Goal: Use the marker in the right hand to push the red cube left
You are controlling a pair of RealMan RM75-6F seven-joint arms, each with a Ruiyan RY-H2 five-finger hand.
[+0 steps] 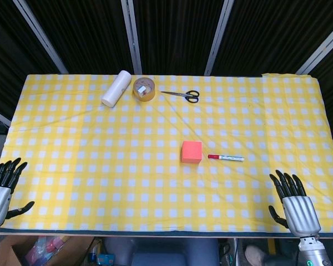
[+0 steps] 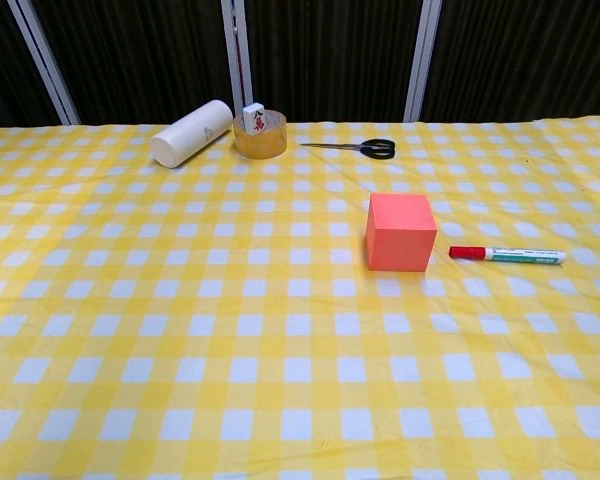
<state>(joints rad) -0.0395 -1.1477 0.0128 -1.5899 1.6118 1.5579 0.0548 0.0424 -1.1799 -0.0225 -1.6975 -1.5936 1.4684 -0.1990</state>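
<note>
At the lower left of the head view the left hand [image 1: 1, 185] lay with fingers spread and empty at the cloth's near edge; far across, at centre frame, the red cube [image 1: 192, 152] sat with the marker [image 1: 226, 158] just beside it on the right, red cap toward the cube, both well apart from either hand. The right hand [image 1: 293, 204], lower right, was likewise splayed and holding nothing, with bare checked tablecloth [image 1: 100, 155] stretching left of the cube. Only the head view showed the hands; the chest view showed the cube's front face and the marker's green-printed barrel.

cube: we see the red cube [image 1: 191, 152] on the checked cloth [image 1: 100, 160]
marker: marker [image 1: 226, 158] lying just right of it, red cap toward cube
hands: left hand [image 1: 3, 185] and right hand [image 1: 293, 203] empty, fingers apart, at near edge
</note>
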